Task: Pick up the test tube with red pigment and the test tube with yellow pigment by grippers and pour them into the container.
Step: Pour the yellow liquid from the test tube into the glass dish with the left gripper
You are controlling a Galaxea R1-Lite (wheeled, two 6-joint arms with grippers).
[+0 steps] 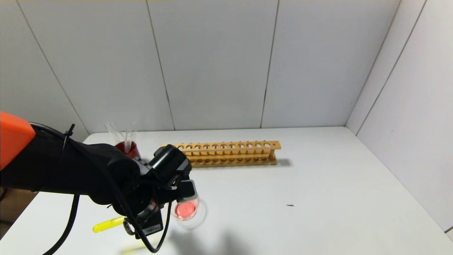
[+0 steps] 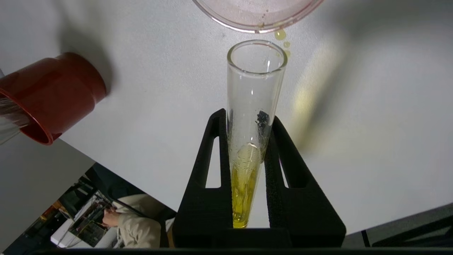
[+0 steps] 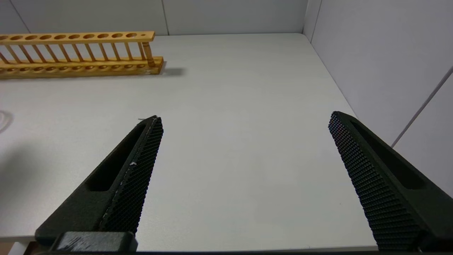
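Left gripper (image 2: 247, 141) jaws pinching yellow tube (image 2: 253, 106), mouth just short of dish (image 2: 226, 17) for pouring; drops outside rim. Right gripper (image 3: 244, 148) jaws spread, idle.

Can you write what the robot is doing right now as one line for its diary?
left hand: shut on yellow tube, mouth near dish | dish: pink liquid | right hand: open, idle

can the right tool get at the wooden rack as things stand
Probably yes. The right tool hangs open over bare table, and nothing stands between it and the wooden rack; the left tool, shut on the yellow tube, works near the dish.
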